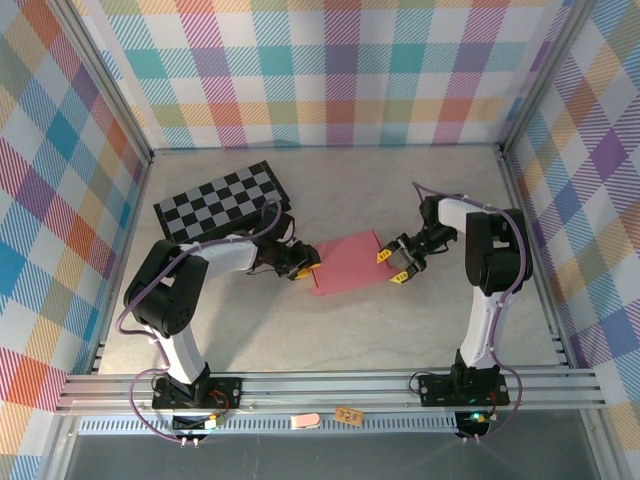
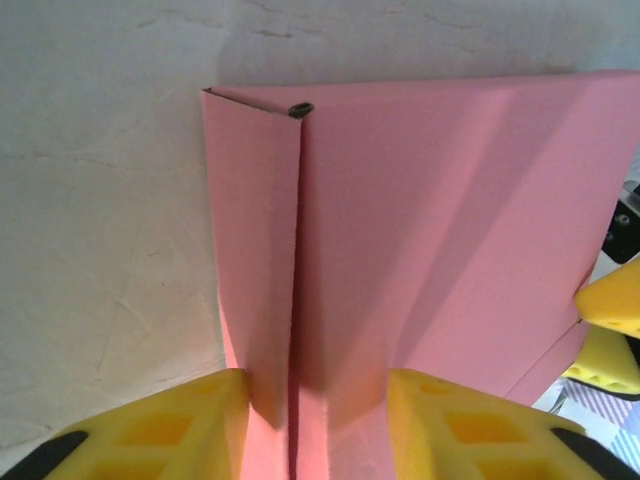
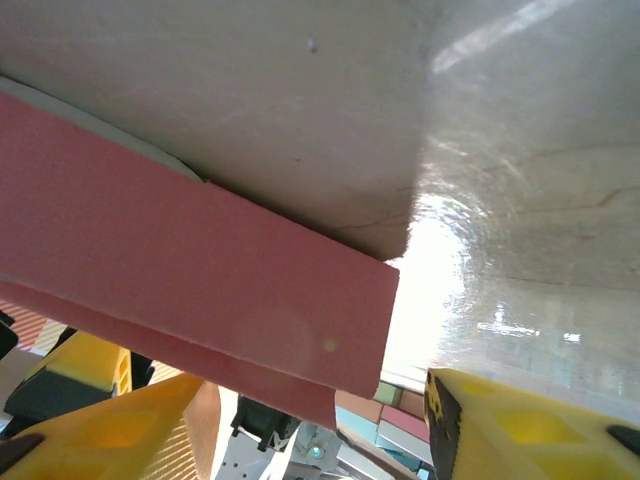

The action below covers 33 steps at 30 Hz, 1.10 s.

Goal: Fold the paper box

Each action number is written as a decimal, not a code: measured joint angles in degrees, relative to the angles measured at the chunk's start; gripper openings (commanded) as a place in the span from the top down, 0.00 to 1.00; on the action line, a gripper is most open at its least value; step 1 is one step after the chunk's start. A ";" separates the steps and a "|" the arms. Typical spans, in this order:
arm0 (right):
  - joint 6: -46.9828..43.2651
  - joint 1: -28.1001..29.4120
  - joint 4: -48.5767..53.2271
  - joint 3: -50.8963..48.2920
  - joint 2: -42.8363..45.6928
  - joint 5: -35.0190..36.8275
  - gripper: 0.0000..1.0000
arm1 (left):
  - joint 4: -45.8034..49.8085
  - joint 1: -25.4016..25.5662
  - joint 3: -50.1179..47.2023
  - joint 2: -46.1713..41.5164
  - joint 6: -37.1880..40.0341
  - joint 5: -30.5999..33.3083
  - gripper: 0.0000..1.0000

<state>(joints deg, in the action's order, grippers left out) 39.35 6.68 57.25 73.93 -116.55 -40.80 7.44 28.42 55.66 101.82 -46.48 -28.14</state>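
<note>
Pinching paper box (image 1: 347,262) w/ L hand (image 1: 303,268), R hand (image 1: 393,266) parted

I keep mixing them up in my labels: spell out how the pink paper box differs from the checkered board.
The paper box is plain pink; the checkered board has black-and-white squares. The paper box lies mid-table between the left gripper and right gripper; the checkered board lies rear-left. The box shows folds; the board looks flat. Both rest on the table.
</note>
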 measured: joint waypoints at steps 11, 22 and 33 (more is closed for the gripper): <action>-2.51 0.00 0.55 0.07 0.02 0.96 0.32 | -3.21 -0.04 -1.79 0.13 0.46 -2.01 0.86; -12.33 -0.66 -1.29 1.62 7.43 6.97 0.28 | -2.05 -2.27 -1.33 1.27 7.61 -5.55 0.95; -18.99 -0.66 -13.31 -5.70 12.13 8.13 0.28 | -0.52 -3.93 -0.70 2.12 12.28 -8.39 0.96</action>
<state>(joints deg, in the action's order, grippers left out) 20.36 6.02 43.94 68.23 -104.42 -32.67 6.92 24.49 54.96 103.94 -34.20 -36.53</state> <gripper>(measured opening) 0.715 0.076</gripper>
